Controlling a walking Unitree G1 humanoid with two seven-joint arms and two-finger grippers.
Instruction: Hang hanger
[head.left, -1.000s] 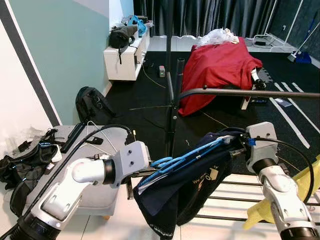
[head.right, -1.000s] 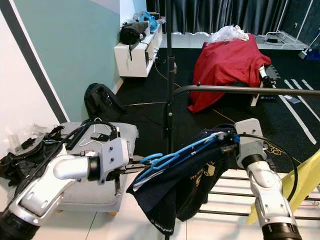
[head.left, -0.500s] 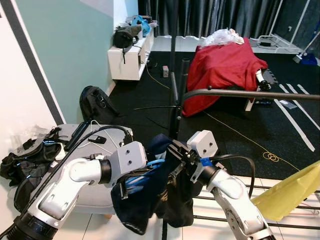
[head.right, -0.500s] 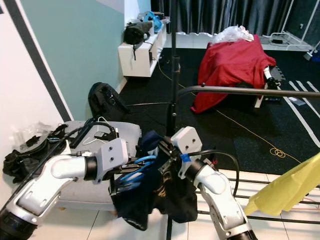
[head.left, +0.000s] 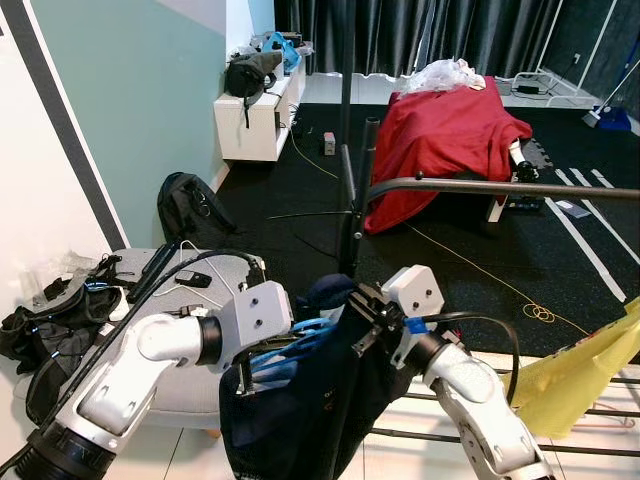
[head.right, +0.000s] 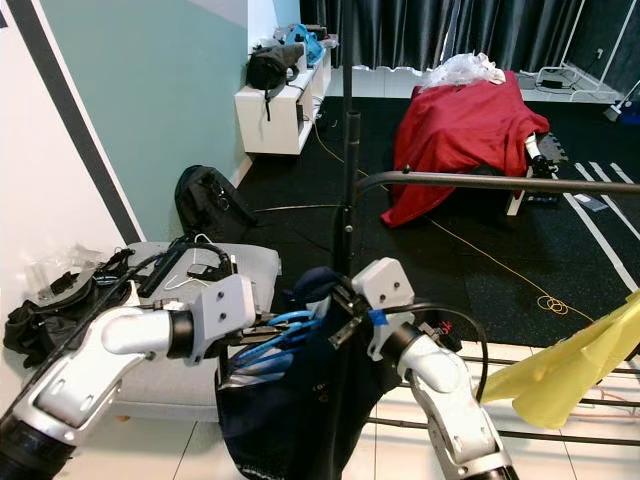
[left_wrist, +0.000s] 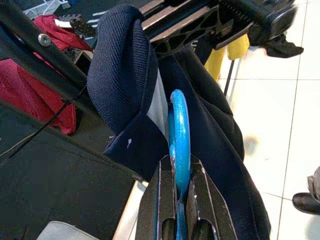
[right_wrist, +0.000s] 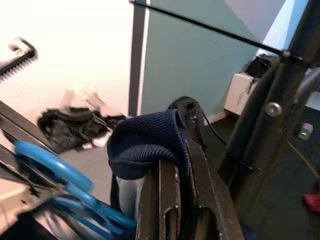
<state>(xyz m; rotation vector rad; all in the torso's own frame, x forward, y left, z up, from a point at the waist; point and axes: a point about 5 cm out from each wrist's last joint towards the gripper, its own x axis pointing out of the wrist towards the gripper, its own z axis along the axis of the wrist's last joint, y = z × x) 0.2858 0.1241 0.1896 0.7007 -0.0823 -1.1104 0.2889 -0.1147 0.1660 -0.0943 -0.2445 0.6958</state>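
A blue plastic hanger (left_wrist: 179, 120) sits inside a navy garment (head.left: 300, 420) that droops low in front of me. My left gripper (left_wrist: 179, 167) is shut on the hanger's blue bar, under the garment's folded collar (left_wrist: 122, 75). My right gripper (head.left: 360, 310) meets it from the right, shut on the navy collar (right_wrist: 145, 145), whose fabric hides its fingertips. The hanger's blue loops (right_wrist: 60, 175) lie just below that grip. The dark rack rail (head.left: 480, 186) runs level above and behind both grippers, joined to an upright pole (head.left: 345, 150).
A grey padded stool with cables on it stands at my left, beside a heap of black clothes (head.left: 50, 320). A black backpack (head.left: 185, 205) leans on the wall. A red-draped object (head.left: 440, 130) lies beyond the rail. Yellow cloth (head.left: 580, 370) hangs at right over floor bars (head.left: 440, 435).
My right arm has swung from the far right in to the left gripper, folding the spread garment together. In the last half second the garment dropped to hang longer.
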